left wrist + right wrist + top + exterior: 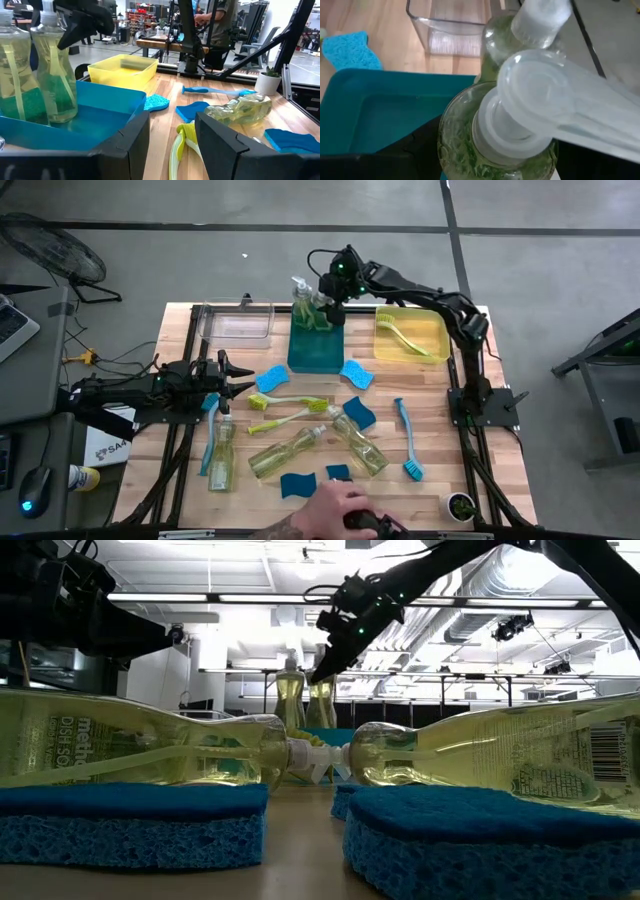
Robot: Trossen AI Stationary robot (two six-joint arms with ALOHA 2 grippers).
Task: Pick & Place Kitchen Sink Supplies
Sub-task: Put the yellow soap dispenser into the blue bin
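Observation:
Two clear soap bottles (305, 305) (52, 70) stand upright on their bases at the far end of the teal bin (315, 352). My right gripper (335, 305) (335, 645) is over that bin, shut on the nearer bottle (485, 145). Three more bottles (290, 448) lie on their sides on the table. Among them lie blue sponges (272, 378), two lime-green brushes (290, 404) and a blue brush (408, 442). My left gripper (238, 378) (172, 150) is open at the table's left, and a lime-green brush head (182, 142) shows between its fingers, apart from them. My right gripper holds the soap bottle at its shoulder (455, 125), just under the pump head, pinched between the two fingers. One finger (417, 145) comes in slanting down from the far right. The bottle is upright, its base inside the teal bin.
A yellow bin (433, 350) at the far right holds a lime-green brush (405, 335). A clear bin (238, 322) sits far left of the teal one. A person's hand (340, 505) reaches in at the near edge. A small potted plant (459, 506) stands near right.

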